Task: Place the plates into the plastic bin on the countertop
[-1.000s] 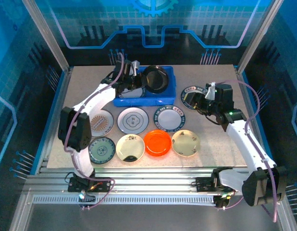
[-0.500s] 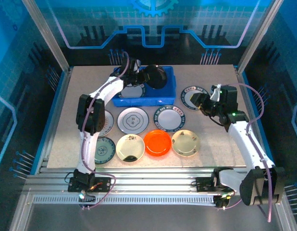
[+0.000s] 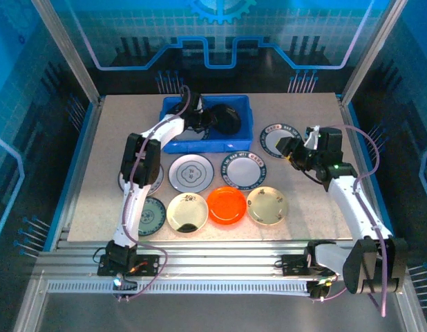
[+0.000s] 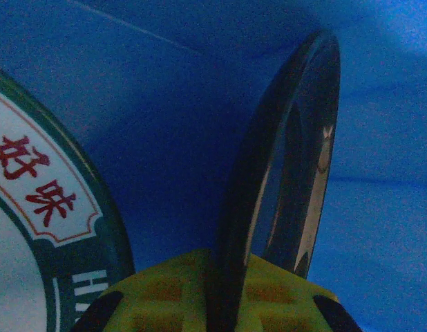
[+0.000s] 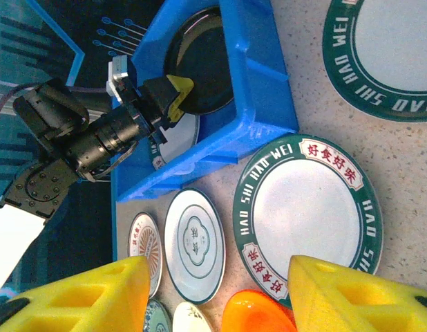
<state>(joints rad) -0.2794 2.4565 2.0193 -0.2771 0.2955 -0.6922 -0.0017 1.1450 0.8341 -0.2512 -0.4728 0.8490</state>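
Observation:
My left gripper (image 3: pixel 203 123) reaches into the blue plastic bin (image 3: pixel 173 145) and is shut on a black plate (image 3: pixel 225 118). In the left wrist view the black plate (image 4: pixel 289 152) stands on edge between my yellow fingers (image 4: pixel 158 297), beside a white green-rimmed plate (image 4: pixel 34 228) lying in the bin (image 4: pixel 165 104). My right gripper (image 3: pixel 289 149) hangs open over the countertop (image 3: pixel 310 207), next to a green-rimmed plate (image 3: pixel 276 137). In the right wrist view its fingertips (image 5: pixel 75 297) frame another green-rimmed plate (image 5: pixel 307 214), and the bin (image 5: pixel 255 90) lies beyond.
In front of the bin lie a grey-white plate (image 3: pixel 191 171) and a green-rimmed one (image 3: pixel 243 168). Nearer me sit a teal plate (image 3: pixel 146 216), a cream one (image 3: pixel 187 211), an orange one (image 3: pixel 226 205) and another cream one (image 3: pixel 267 205). Aluminium rails (image 3: pixel 220 259) edge the front.
The left arm has stretched farther back and carried the black plate lower into the bin's right half. The right gripper has drifted slightly, still open.

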